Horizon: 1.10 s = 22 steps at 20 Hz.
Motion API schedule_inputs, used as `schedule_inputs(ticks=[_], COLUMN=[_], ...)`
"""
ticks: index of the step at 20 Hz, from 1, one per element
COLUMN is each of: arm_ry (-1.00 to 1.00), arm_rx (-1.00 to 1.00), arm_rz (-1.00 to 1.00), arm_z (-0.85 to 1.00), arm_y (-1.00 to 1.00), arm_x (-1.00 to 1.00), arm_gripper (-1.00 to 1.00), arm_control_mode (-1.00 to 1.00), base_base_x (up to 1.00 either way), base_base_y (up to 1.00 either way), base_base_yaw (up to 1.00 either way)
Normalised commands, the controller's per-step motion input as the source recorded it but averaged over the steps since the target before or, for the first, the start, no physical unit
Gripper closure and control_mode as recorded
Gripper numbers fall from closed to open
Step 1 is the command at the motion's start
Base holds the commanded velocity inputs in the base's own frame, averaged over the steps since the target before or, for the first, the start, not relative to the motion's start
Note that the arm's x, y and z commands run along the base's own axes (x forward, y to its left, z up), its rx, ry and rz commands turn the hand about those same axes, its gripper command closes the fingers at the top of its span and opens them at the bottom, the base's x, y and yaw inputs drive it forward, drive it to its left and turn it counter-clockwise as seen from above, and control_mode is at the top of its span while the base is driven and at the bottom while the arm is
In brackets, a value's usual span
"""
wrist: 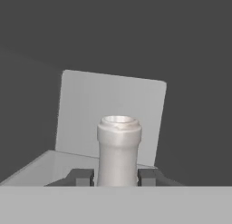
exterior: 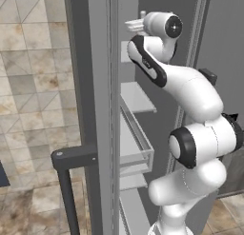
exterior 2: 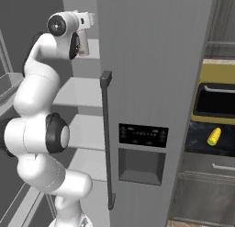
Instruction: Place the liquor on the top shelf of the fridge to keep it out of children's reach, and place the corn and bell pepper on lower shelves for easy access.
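**Holding the liquor up inside the fridge**

Looking over the fridge [exterior 2: 151, 60] first: I am seeing its right door shut, with the black dispenser panel [exterior 2: 143, 135] on it, and the left side standing open with white shelves stacked inside. The arm is reaching high into that open side. In the right base view I am watching the gripper [exterior 2: 82, 42] up beside the top shelf [exterior 2: 92, 49], and the liquor [exterior 2: 83, 46] is hanging below the hand there, its brownish band just showing.

In the hand view I am looking at the bottle's neck [wrist: 118, 148]: the fingers [wrist: 84, 177] are clamped on the liquor from both sides, well below the open rim. So the bottle's long axis is running across the claw's fingers, upright as far as I can judge, with a white shelf panel [wrist: 111, 114] lying beyond and below it. I am judging that the coming move turns on this: the bottle's base has to come down flat on that panel before I let go. I cannot tell whether the base is already touching.

The corn [exterior 2: 214, 136] is lying well apart, out on the dark counter to the right of the fridge, under the yellow oven [exterior 2: 215, 102].

I am reading no brand or label; the marks on the dispenser panel are too small to read.
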Motion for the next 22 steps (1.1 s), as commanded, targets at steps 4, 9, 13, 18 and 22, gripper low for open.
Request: schedule_inputs(ticks=[4,9,13,18,22], arm_ry=[0.00,0.00,0.00,0.00,0.00], arm_rx=[0.13,0.11,0.00,0.00,0.00], arm_rz=[-0.10,-0.12,-0.10,-0.08,-0.07], arm_z=[-0.13,-0.01,-0.01,-0.05,-0.08], arm_y=[0.00,0.00,0.01,0.07,0.11], arm_x=[0.48,0.52,0.53,0.56,0.54], arm_gripper=[1.00,1.00,1.00,1.00,1.00], arm_control_mode=[-1.00,-1.00,-1.00,-1.00,-1.00], base_base_x=[0.00,0.00,0.00,0.00,0.00], base_base_y=[0.00,0.00,0.00,0.00,0.00], base_base_yaw=[0.00,0.00,0.00,0.00,0.00])
